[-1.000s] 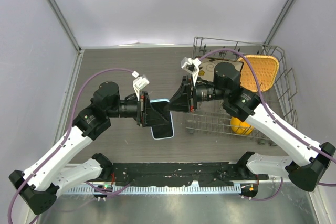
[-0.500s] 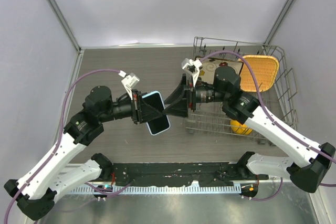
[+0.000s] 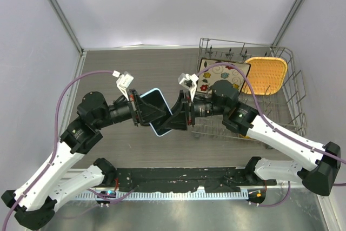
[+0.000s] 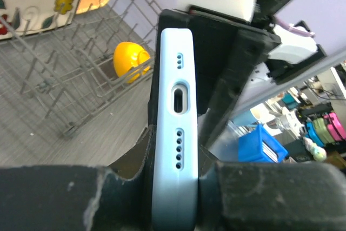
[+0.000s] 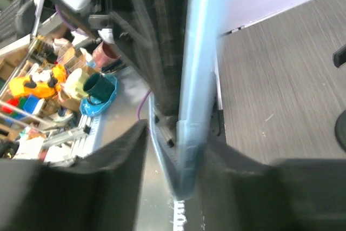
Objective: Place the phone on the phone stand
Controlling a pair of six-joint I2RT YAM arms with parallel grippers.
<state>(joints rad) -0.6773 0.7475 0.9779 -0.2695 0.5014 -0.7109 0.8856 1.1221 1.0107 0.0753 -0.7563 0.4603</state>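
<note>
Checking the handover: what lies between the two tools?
The phone, screen up, gripped by the left tool; the top view shows it.

We are holding both arms bent inward with wrists facing each other at mid-height, our left gripper (image 3: pixel 154 114) clamping the phone (image 3: pixel 155 99) flat while our right gripper (image 3: pixel 172 116) is straddling its far end, fingers spread.
</note>
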